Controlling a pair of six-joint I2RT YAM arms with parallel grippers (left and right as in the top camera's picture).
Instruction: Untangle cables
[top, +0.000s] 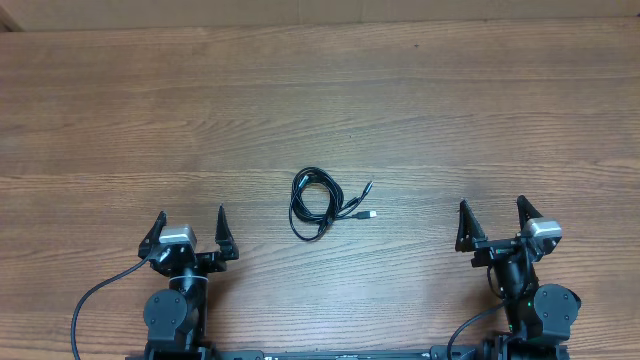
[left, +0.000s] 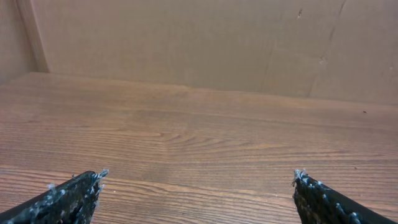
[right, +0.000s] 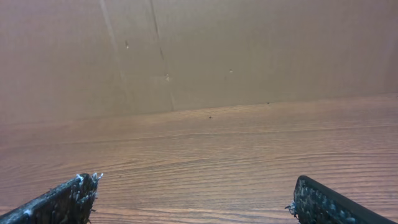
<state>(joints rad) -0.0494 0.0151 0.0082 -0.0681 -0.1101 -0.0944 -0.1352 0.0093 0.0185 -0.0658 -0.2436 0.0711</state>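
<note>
Nothing was done yet: cables (top: 320, 203) lay bundled mid-worktop (top: 500, 110); left pincer (top: 190, 232) and right pincer (top: 494, 222) gaped wide, empty, well apart.

No text, label, brand, number or sign can be read in any view. The table (top: 320, 100) shows only wood grain, the cardboard wall (left: 186, 43) only bare brown board.

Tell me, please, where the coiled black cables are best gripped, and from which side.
Probably at the free plug ends sticking out of the cables on the right arm's side. They lie flat, clear of the loops, so the open right gripper could come from above, fingers straddling one end.
</note>
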